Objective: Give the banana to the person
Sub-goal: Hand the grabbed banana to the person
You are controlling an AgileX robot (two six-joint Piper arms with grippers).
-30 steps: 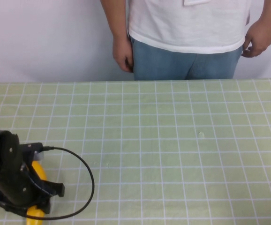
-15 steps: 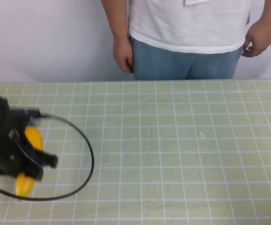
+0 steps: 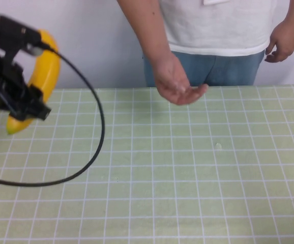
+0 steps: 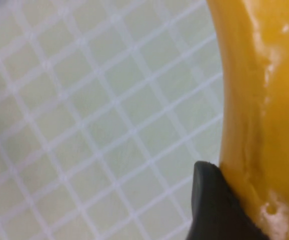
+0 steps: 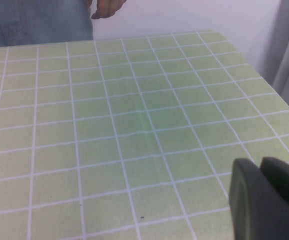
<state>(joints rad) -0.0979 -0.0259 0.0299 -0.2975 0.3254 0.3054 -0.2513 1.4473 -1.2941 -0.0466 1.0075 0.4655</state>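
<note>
Green grid-lined worktop (image 5: 134,125) filling most of view. Right tool (image 5: 267,200), dark, low over worktop's near part. Person (image 5: 39,20) at far edge: blue jeans, one hand (image 5: 107,8) hanging.

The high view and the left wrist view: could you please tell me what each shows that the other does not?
Only the high view shows the person, an open palm held over the table edge, and the left claw raised at far left. Only the left wrist view shows a dark fingertip pressed against the peel. Both show the banana and green grid mat. The right claw appears in neither.
</note>
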